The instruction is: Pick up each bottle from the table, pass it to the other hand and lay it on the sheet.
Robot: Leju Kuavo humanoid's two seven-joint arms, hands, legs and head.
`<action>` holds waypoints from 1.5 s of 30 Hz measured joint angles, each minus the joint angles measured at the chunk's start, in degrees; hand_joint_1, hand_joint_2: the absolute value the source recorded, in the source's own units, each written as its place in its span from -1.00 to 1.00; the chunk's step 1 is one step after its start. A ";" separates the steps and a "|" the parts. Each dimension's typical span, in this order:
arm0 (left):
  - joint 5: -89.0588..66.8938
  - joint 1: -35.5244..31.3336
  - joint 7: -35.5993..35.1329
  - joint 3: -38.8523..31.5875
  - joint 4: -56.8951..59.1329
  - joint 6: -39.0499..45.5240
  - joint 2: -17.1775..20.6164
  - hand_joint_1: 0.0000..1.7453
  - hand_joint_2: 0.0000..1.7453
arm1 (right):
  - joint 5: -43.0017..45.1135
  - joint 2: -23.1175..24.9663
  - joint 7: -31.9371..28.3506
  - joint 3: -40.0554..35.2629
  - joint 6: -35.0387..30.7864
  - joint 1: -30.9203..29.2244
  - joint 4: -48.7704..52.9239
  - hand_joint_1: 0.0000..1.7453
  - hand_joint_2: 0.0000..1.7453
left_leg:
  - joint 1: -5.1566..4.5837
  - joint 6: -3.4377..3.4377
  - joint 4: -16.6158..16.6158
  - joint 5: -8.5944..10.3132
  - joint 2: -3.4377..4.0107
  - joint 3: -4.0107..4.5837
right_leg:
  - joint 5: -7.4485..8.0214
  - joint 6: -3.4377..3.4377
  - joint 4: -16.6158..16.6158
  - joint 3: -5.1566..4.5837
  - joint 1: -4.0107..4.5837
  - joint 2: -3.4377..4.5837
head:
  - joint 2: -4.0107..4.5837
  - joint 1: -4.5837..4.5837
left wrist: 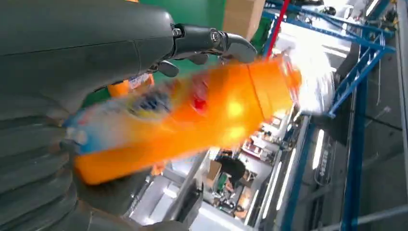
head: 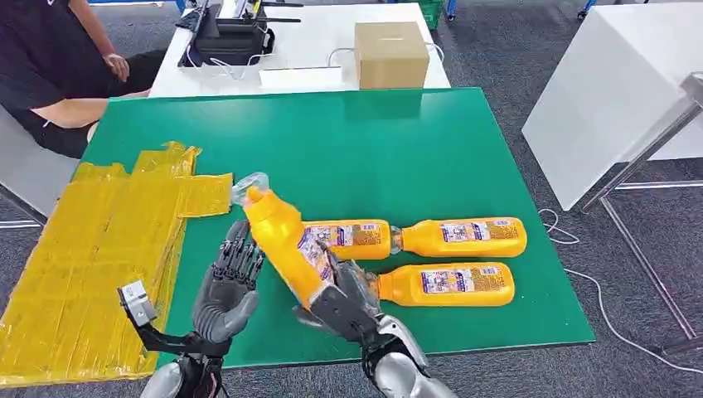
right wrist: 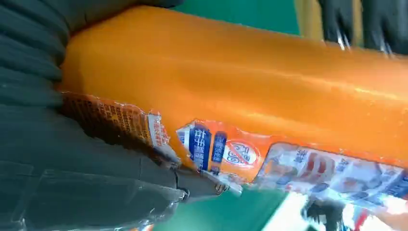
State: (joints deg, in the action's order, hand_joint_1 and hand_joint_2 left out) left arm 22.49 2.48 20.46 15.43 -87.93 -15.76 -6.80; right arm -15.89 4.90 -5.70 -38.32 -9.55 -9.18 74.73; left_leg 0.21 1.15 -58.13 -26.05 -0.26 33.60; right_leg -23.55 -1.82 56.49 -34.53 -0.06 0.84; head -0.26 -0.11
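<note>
No bottle lies on the yellow sheet (head: 99, 240) yet. The right hand (head: 344, 303) clamps the lifted bottle (head: 282, 240) by its base, tilted toward eleven o'clock beside the left hand (head: 228, 286), whose fingers are spread, holding nothing. Three bottles (head: 452, 261) wait on the desk (head: 373, 149) at three o'clock of it.

**Robot test lab / industrial workshop**

Looking like a robotics lab w/ workshop hall behind. Showing a green work table (head: 398, 141) standing on grey carpet, white benches (head: 307, 58) & white table (head: 605, 99) crowding round it. Black electronics gear (head: 232, 33) w/ cables and a cardboard box (head: 391, 54) sitting on the far bench. Person (head: 50, 75) sitting alongside. Blue steel framing (left wrist: 356, 72), strip lights (left wrist: 317, 149) & more stacked boxes appearing in left wrist view.
</note>
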 measured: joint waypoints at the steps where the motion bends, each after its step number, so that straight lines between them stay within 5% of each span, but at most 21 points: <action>1: 0.15 -0.03 -0.02 -0.02 0.17 -0.07 0.04 -1.00 1.00 | -0.13 0.00 0.37 -0.52 0.39 -0.46 -0.57 1.00 1.00 | 0.00 0.00 0.00 0.00 -0.01 0.00 | 0.00 0.00 0.00 0.00 0.00 0.00 | 0.00 0.02; 24: 2.38 -0.73 0.42 -4.87 4.17 -1.09 1.18 -1.00 1.00 | -2.34 0.02 5.66 -16.83 11.45 -12.34 -5.55 1.00 1.00 | 0.00 -0.01 0.00 0.02 0.00 0.02 | 0.00 0.00 0.02 -0.03 0.01 0.00 | 0.00 0.02; 25: 2.29 -0.76 0.39 -5.03 4.52 -1.07 1.20 1.00 1.00 | -2.27 0.00 5.88 -17.31 11.60 -12.83 -5.72 1.00 1.00 | 0.00 -0.01 0.00 0.02 0.00 0.02 | 0.00 0.00 0.02 -0.04 0.01 0.00 | 0.00 0.02; 45: 1.44 -1.04 1.14 -5.35 6.01 -0.70 1.20 1.00 1.00 | -1.33 -0.52 6.69 -19.23 11.58 -14.48 -7.12 1.00 1.00 | 0.00 -0.01 0.00 0.02 0.02 0.01 | 0.00 0.00 0.02 -0.06 0.01 0.00 | 0.00 0.02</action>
State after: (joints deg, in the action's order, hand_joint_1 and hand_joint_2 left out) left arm 23.93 1.44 21.59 10.08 -81.92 -16.46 -5.60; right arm -17.22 4.37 0.98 -57.55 2.03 -23.65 67.60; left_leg 0.21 1.15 -58.14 -26.04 -0.23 33.62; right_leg -23.55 -1.82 56.51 -34.58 -0.05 0.85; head -0.26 -0.09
